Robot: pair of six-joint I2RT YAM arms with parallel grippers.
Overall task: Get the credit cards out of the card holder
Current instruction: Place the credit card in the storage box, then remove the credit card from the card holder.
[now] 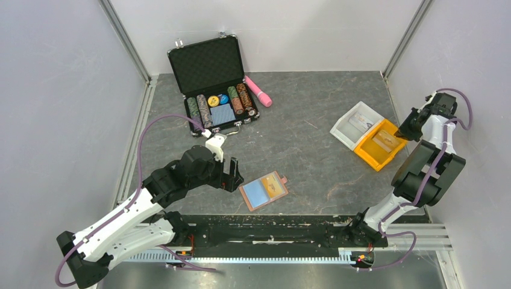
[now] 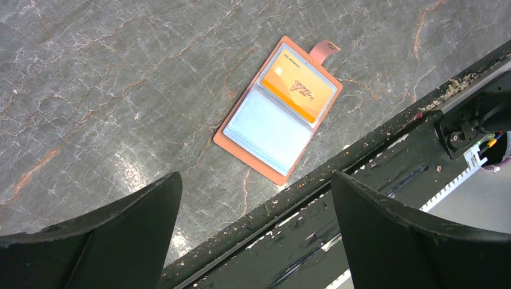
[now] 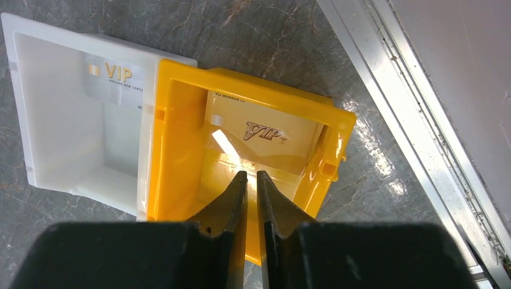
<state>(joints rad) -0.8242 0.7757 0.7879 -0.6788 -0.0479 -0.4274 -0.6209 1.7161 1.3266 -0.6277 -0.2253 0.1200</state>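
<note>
Left gripper (image 1: pixel 232 175), jaws wide, hovers just left of the open holder (image 1: pixel 263 191), lower centre of the top view. An orange card (image 2: pixel 298 87) sits in its glossy clear pocket. The thin, slick plastic may slip, or drag the light, leather-like holder along. Right gripper (image 3: pixel 252 176), nearly closed and empty, hangs over a yellow bin (image 3: pixel 181 114) holding a gold card (image 3: pixel 265 135).

The grey marbled desk (image 1: pixel 313 108) carries an open card holder (image 1: pixel 263 191) near-centre, a black chip case (image 1: pixel 212 81) and pink cylinder (image 1: pixel 258 91) at the back left of centre, and a white bin (image 1: pixel 344 131) touching a yellow bin (image 1: pixel 370 158) at the right.
</note>
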